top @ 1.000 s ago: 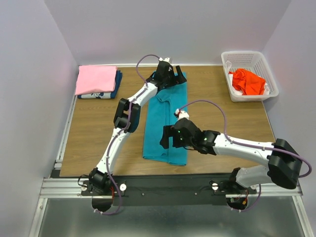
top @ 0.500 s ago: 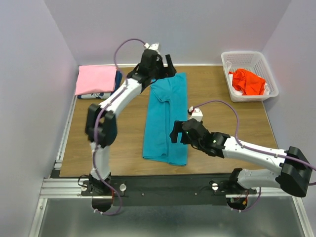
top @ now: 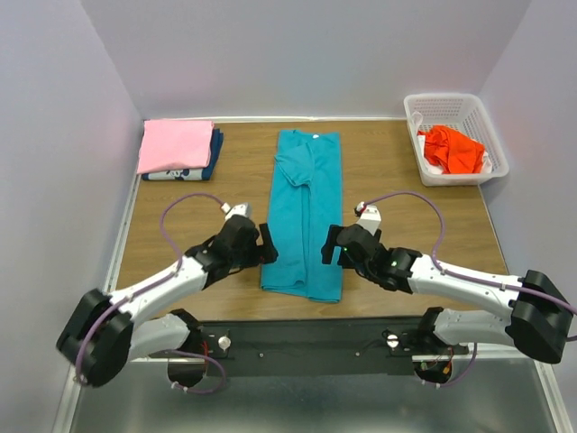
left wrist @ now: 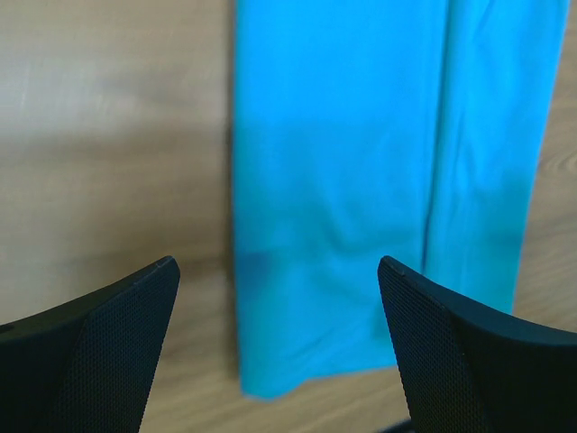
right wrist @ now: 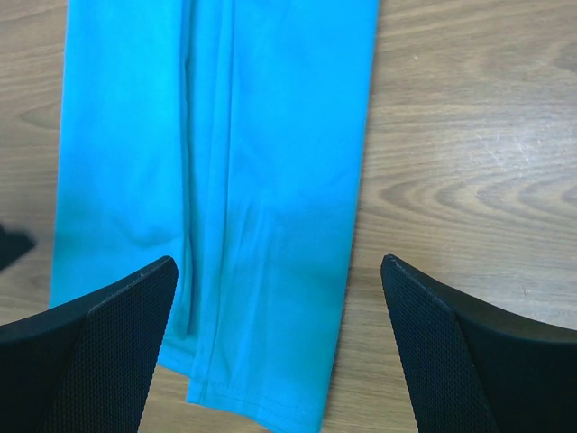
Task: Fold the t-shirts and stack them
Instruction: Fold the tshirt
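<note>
Teal t-shirt [top: 306, 216] — bare table [top: 406, 180] both sides

Bare table [top: 401, 162] lies on both sides of the teal shirt [top: 306, 207]; a shirt pile [top: 176, 144] and basket [top: 460, 176] block the far corners.

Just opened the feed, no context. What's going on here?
Two arms are folding t-shirts. The teal shirt lies mid-table, folded lengthwise into a long strip. The left gripper and right gripper are both open, one at each near corner of the strip, and neither holds it. A folded pink shirt sits on a blue shirt at the far left. An orange shirt is in the basket at the far right.
</note>
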### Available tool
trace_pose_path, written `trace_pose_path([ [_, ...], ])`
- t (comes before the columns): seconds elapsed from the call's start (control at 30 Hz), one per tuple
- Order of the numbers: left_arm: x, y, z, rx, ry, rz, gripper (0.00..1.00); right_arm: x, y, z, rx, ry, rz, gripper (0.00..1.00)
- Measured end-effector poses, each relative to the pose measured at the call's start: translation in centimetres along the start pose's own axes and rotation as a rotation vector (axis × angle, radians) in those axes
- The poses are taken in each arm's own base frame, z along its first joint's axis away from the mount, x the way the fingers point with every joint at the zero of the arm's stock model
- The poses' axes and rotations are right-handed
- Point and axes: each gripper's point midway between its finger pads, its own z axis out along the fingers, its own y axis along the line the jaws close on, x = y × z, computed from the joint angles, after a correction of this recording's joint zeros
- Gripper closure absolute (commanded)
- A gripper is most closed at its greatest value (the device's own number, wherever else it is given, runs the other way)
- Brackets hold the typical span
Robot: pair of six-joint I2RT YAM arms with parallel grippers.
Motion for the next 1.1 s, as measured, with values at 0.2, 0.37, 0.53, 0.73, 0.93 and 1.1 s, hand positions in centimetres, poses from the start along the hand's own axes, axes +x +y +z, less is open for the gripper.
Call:
trace_pose_path([
  [0.2, 3.3, 1.6, -2.5, 0.017, 0.018, -0.069, 0.02, 0.8, -1.0, 0.3, 0.037, 0.004, 0.037, 0.00],
  [0.37, 5.1, 1.2, -2.9, 0.051, 0.057, -0.081, 0.05, 1.5, -1.4, 0.6, 0.055, 0.020, 0.048, 0.00],
  [0.53, 6.8, 1.8, -2.8, 0.044, 0.108, -0.087, 0.19, 2.0, -1.8, 0.7, 0.065, 0.029, 0.066, 0.00],
  [0.73, 7.4, 1.6, -2.8, 0.050, 0.134, -0.084, 0.46, 2.3, -2.0, 0.7, 0.069, 0.033, 0.080, 0.00],
  [0.93, 8.7, 1.5, -2.5, 0.056, 0.199, -0.068, 0.55, 2.0, -1.9, 0.2, 0.050, 0.023, 0.105, 0.00],
  [1.1, 9.3, 1.1, -2.7, 0.077, 0.227, -0.052, 0.81, 1.9, -1.7, 0.1, 0.043, 0.022, 0.120, 0.00],
])
